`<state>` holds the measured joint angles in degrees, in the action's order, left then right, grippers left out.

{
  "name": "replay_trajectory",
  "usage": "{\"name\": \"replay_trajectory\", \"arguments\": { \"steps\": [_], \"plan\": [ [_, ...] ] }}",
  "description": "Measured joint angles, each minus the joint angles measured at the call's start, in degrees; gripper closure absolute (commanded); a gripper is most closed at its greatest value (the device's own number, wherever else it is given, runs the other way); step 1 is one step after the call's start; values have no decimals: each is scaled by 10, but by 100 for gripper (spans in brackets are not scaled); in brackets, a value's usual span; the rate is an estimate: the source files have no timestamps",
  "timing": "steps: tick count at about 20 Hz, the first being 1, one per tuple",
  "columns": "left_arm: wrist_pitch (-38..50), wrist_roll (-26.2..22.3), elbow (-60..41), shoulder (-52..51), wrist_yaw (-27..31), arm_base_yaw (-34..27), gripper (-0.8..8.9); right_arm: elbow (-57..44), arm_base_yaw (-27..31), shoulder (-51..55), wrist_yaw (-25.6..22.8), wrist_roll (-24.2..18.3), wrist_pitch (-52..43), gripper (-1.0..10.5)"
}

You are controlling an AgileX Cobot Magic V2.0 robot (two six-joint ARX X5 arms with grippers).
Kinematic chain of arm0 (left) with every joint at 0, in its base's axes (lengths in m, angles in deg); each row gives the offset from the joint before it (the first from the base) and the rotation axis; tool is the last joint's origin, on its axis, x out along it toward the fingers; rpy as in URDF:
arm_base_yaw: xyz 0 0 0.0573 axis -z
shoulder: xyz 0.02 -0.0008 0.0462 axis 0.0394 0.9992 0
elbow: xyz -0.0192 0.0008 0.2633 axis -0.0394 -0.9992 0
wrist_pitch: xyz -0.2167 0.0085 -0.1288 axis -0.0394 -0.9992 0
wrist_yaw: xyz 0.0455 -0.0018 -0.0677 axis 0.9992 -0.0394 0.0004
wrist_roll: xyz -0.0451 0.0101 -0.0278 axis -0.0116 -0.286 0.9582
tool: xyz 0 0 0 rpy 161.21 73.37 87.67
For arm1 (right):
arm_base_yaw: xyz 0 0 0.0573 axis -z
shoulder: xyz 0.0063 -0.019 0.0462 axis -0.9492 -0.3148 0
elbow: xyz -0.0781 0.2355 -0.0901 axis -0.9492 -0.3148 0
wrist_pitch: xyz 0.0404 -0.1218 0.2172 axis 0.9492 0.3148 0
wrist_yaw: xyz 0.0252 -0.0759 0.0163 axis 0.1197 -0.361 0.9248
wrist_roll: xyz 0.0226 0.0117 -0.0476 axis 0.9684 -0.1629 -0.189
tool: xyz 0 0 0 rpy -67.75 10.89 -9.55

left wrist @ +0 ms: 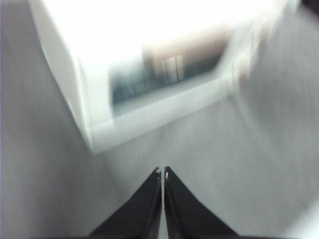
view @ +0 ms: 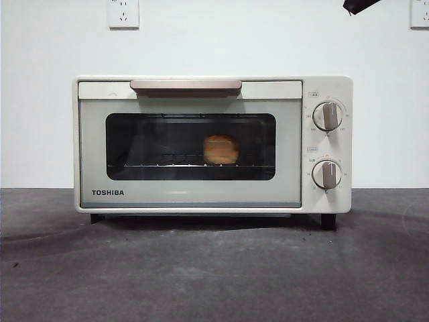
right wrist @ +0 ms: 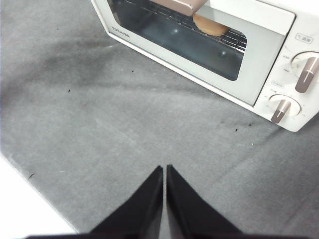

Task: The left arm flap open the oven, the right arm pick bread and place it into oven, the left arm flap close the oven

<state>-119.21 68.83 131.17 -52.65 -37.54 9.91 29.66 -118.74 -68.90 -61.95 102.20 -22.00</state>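
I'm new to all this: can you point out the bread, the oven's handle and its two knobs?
bread (view: 220, 149): front view, middle of its crust behind the glass.
handle (view: 186, 85): front view, middle of the bar.
upper knob (view: 328, 115): front view, its face.
lower knob (view: 326, 174): front view, its face.

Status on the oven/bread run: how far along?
Looks complete. The bread sits on the wire rack inside the oven, and the door is shut flush, handle at the top. Nothing in hand: the left gripper and right gripper are both shut, empty and away from the oven above the table. No step visibly left.
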Motion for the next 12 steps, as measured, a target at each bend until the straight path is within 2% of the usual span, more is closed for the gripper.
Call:
{"name": "replay_trajectory", "arguments": {
  "steps": [4, 6, 8, 10, 12],
  "plan": [
    [280, -15, -84, -82, 1, -55, 794, 0, 0, 0, 0, 0, 0, 940],
    [385, -22, -148, -121, 18, -77, 794, 0, 0, 0, 0, 0, 0, 941],
    [424, -25, -206, -159, 65, -92, 794, 0, 0, 0, 0, 0, 0, 940],
    [425, -23, -265, -188, 111, -103, 794, 0, 0, 0, 0, 0, 0, 941],
    [421, -17, -321, -213, 135, -109, 794, 0, 0, 0, 0, 0, 0, 940]
  ]
}}
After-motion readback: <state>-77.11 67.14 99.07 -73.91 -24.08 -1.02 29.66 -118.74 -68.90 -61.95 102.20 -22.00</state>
